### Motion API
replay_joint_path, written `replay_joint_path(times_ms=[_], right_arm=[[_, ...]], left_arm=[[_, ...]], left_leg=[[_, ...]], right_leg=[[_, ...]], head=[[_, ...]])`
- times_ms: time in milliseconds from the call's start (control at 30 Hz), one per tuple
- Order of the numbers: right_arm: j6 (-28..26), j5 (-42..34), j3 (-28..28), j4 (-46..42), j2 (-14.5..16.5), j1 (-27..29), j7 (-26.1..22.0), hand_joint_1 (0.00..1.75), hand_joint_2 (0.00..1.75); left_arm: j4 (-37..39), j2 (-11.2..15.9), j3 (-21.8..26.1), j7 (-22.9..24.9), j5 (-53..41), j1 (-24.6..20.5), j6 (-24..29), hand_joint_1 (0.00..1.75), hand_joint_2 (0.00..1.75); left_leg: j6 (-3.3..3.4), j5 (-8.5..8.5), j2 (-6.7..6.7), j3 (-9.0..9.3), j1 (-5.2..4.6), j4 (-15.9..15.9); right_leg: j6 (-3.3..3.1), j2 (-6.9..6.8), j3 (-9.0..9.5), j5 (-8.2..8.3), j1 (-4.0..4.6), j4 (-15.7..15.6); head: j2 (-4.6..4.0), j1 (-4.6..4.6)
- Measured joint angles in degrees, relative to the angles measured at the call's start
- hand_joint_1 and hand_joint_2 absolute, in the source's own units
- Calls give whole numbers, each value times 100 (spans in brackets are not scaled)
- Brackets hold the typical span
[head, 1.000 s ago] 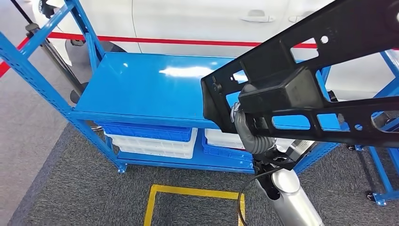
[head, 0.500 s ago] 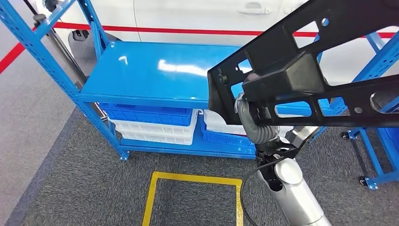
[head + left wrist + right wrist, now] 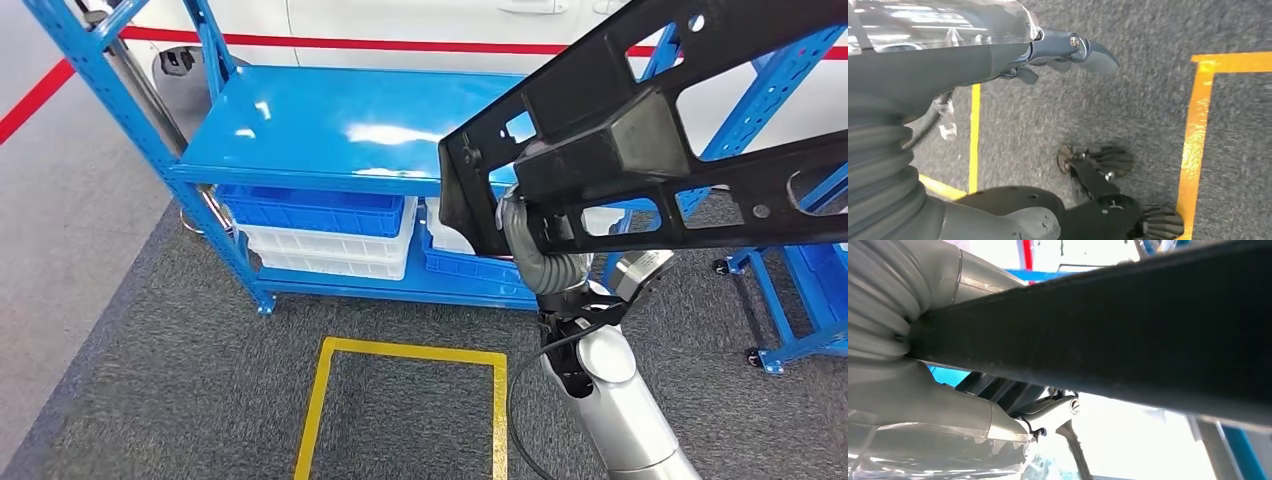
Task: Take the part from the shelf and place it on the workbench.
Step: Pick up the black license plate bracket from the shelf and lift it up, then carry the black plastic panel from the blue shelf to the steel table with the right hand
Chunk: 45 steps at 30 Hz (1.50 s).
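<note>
The large black frame-shaped part [image 3: 650, 140] is held up in front of me, off the shelf, and stretches from the middle of the head view to its right edge. My right hand [image 3: 535, 250] grips it from below, the fingers hidden behind the part. In the right wrist view the part [image 3: 1123, 335] runs as a dark bar across my right hand [image 3: 938, 400]. The blue shelf [image 3: 340, 125] stands ahead with a bare top board. My left hand [image 3: 1048, 47] hangs over the grey carpet with its fingers apart, holding nothing.
Blue and white bins [image 3: 320, 235] sit on the shelf's lower level. A second blue rack on castors [image 3: 790, 270] stands at the right. A yellow taped square [image 3: 400, 410] marks the carpet before me. A white car and a red line [image 3: 300, 42] lie behind the shelf.
The whole picture has shifted: the shelf now sits higher, so the camera has moved. The part stays in my right hand in the same pose.
</note>
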Motion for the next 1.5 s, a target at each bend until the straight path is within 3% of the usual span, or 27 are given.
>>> replay_joint_path(times_ms=[67, 100, 133, 200, 233, 267, 333, 367, 433, 500, 567, 600, 667, 733, 800, 833, 900, 967, 1000, 1067, 1133, 1233, 1267, 1333, 1400, 1467, 1500], right_arm=[[-17, 3, 17, 12, 19, -21, 5, 175, 175], [-33, 3, 25, 18, 23, -30, 6, 175, 175], [-49, 2, 29, 24, 23, -40, 9, 175, 175], [-67, -3, 37, 35, 22, -58, 11, 175, 175], [-69, -5, 39, 42, 22, -61, 11, 175, 175], [-69, -6, 41, 50, 22, -60, 11, 175, 175], [-70, -7, 45, 61, 22, -62, 12, 175, 175], [-70, -8, 47, 62, 22, -68, 13, 175, 175], [-70, -10, 54, 60, 25, -96, 13, 175, 175], [-69, -12, 61, 57, 29, -120, 10, 175, 175], [-66, -16, 64, 65, 31, -122, 11, 175, 175], [-63, -19, 66, 70, 32, -123, 13, 175, 175], [-61, -26, 68, 78, 33, -125, 15, 175, 175], [-61, -31, 71, 83, 33, -124, 17, 175, 175], [-61, -32, 74, 95, 33, -120, 18, 175, 175], [-61, -33, 76, 101, 33, -118, 18, 175, 175], [-61, -33, 77, 102, 34, -117, 18, 175, 175], [-61, -36, 76, 101, 35, -123, 16, 175, 175], [-61, -37, 78, 101, 37, -125, 15, 175, 175], [-60, -38, 82, 102, 40, -125, 13, 175, 175], [-62, -38, 85, 103, 42, -127, 13, 175, 175], [-62, -38, 85, 107, 39, -127, 16, 175, 175], [-62, -37, 85, 110, 38, -121, 17, 175, 175], [-63, -38, 86, 117, 37, -113, 21, 175, 175], [-65, -40, 86, 119, 37, -118, 27, 175, 175], [-64, -45, 87, 118, 38, -130, 36, 175, 175], [-64, -49, 88, 117, 38, -135, 39, 175, 175]], left_arm=[[3, -7, -1, 0, -24, 4, -9, 0, 175], [5, -11, -1, 1, -39, 6, -11, 0, 175], [7, -15, -2, 1, -63, 8, -12, 0, 175], [9, -19, -8, 1, -108, 9, -12, 0, 175], [9, -19, -14, 1, -130, 9, -12, 0, 175], [9, -19, -21, 1, -143, 9, -12, 0, 175], [9, -20, -35, 1, -158, 11, -12, 0, 175], [10, -21, -41, 1, -163, 12, -12, 0, 175], [13, -24, -59, 1, -178, 21, -12, 0, 175], [13, -24, -82, 1, -193, 26, -11, 0, 175], [15, -24, -94, 0, -212, 36, -10, 0, 175], [17, -24, -95, -1, -221, 43, -9, 0, 175], [21, -24, -96, -4, -230, 54, -8, 0, 175], [22, -25, -96, -7, -233, 53, -7, 0, 175], [22, -26, -97, -8, -234, 48, -5, 0, 175], [22, -26, -97, -8, -235, 47, -5, 0, 175], [22, -22, -98, -8, -237, 41, -6, 0, 175], [22, -11, -100, -11, -237, 26, -5, 0, 175], [23, -7, -102, -13, -237, 20, -5, 0, 175], [25, -9, -104, -16, -234, 19, -8, 0, 175], [27, -13, -105, -16, -231, 19, -11, 0, 175], [28, -14, -107, -13, -235, 27, -15, 0, 175], [28, -13, -106, -12, -237, 30, -17, 0, 175], [28, -14, -106, -11, -241, 31, -32, 0, 175], [28, -16, -106, -10, -258, 33, -59, 0, 175], [28, -21, -111, -10, -281, 37, -83, 0, 175], [28, -23, -114, -10, -290, 40, -89, 0, 175]], left_leg=[[55, 140, 15, -55, -5, -91], [99, 230, 29, -98, 9, -130], [137, 329, 44, -158, 26, -168], [182, 502, 58, -336, 38, -181], [177, 582, 61, -444, 37, -170], [167, 657, 63, -558, 38, -152], [137, 782, 66, -786, 45, -86], [113, 831, 65, -892, 49, -34], [54, 903, 61, -1073, 36, 81], [-9, 990, 57, -1169, 24, 142], [-73, 1060, 51, -1219, 43, 151], [-107, 983, 44, -1263, 56, 202], [-172, 524, 33, -1413, 82, 609], [-216, -6, 31, -1574, 93, 1327], [-223, -96, 31, -1546, 95, 1774], [-208, 24, 29, -1400, 94, 1731], [-128, 254, 17, -835, 77, 1090], [-55, 202, 3, -278, 43, 287], [-34, 154, -1, -154, 22, 65], [-1, 234, 3, -159, 13, -57], [70, 384, 31, -229, 37, -140], [136, 583, 59, -463, 39, -137], [140, 638, 60, -558, 34, -113], [129, 735, 61, -751, 32, -49], [95, 805, 59, -916, 36, 34], [44, 864, 57, -1043, 26, 117], [16, 902, 57, -1082, 22, 138]], right_leg=[[75, -3, 0, 91, -13, -62], [102, 8, -33, -3, -9, -17], [122, 21, -93, -220, -4, 134], [146, 36, -257, -864, -11, 771], [161, 37, -315, -1077, -15, 1147], [175, 36, -323, -1136, -20, 1441], [197, 35, -108, -900, -35, 1549], [202, 32, 149, -771, -48, 1312], [184, 33, 756, -834, -48, 543], [121, 39, 1047, -1027, -20, 55], [26, 30, 992, -977, -13, 0], [-26, 21, 942, -917, -18, -2], [-109, 1, 807, -784, -29, -9], [-137, 1, 649, -657, -17, -4], [-134, 0, 477, -530, -2, 9], [-128, 1, 391, -467, 4, 16], [-106, 8, 251, -349, 18, 26], [-57, 7, 181, -241, 22, 17], [-24, 1, 171, -185, 12, -2], [51, -4, 158, -77, -3, -63], [108, 14, 79, -253, -2, 52], [156, 30, -204, -1042, -12, 983], [172, 30, -264, -1181, -15, 1315], [191, 29, -155, -1087, -19, 1512], [177, 26, 309, -837, -22, 983], [128, 31, 773, -846, 3, 292], [100, 36, 880, -893, 20, 93]], head=[[0, -27], [0, -29], [0, -13], [-1, 8], [-1, 9], [-1, 9], [0, 9], [0, 9], [0, 12], [0, 20], [0, 31], [0, 29], [0, 13], [0, -1], [0, -1], [0, -2], [0, 0], [-1, 2], [-1, -2], [-1, -13], [-1, -9], [0, 9], [0, 9], [0, 10], [-1, 11], [-1, 8], [-1, 8]])
